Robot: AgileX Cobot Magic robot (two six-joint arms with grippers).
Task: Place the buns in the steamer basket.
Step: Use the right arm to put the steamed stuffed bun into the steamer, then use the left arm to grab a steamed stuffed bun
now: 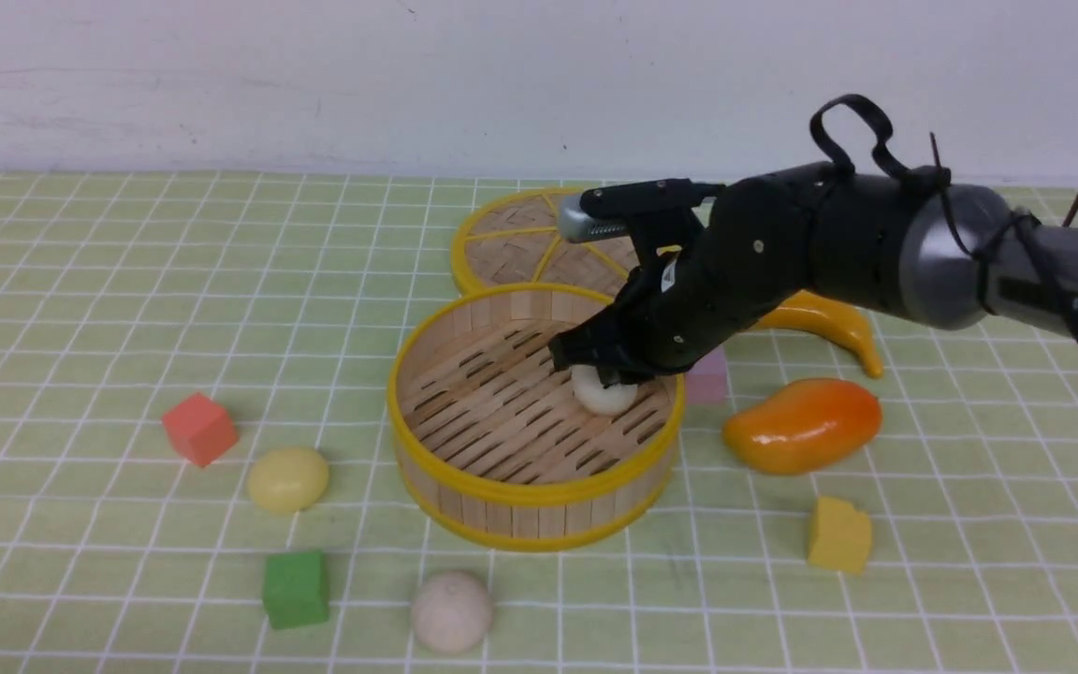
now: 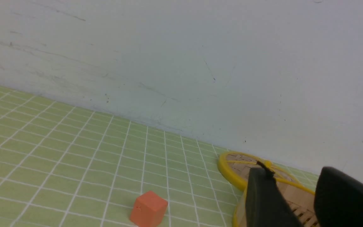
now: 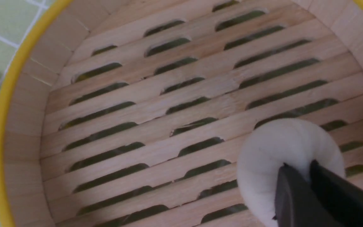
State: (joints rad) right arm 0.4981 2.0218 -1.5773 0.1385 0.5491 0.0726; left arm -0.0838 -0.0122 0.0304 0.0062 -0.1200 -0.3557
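The steamer basket (image 1: pixel 520 496) stands at the middle of the checked cloth. My right gripper (image 1: pixel 597 371) reaches down inside it, shut on a white bun (image 1: pixel 603 397) held low over the slatted floor near the basket's right wall. In the right wrist view the fingertips (image 3: pixel 287 176) pinch into the bun (image 3: pixel 273 151) above the slats (image 3: pixel 137 104). A glossy pale yellow bun (image 1: pixel 288 478) lies left of the basket. An off-white bun (image 1: pixel 451 610) lies in front of it. My left gripper (image 2: pixel 295 176) shows only in its wrist view, open and empty, with the basket (image 2: pixel 298 194) beyond it.
The flat woven lid (image 1: pixel 511 239) lies behind the basket. A red cube (image 1: pixel 199 429) and a green cube (image 1: pixel 296 588) are at the left. A pink cube (image 1: pixel 709 376), an orange mango (image 1: pixel 803 424), a banana (image 1: pixel 834 323) and a yellow cube (image 1: pixel 839 534) are at the right.
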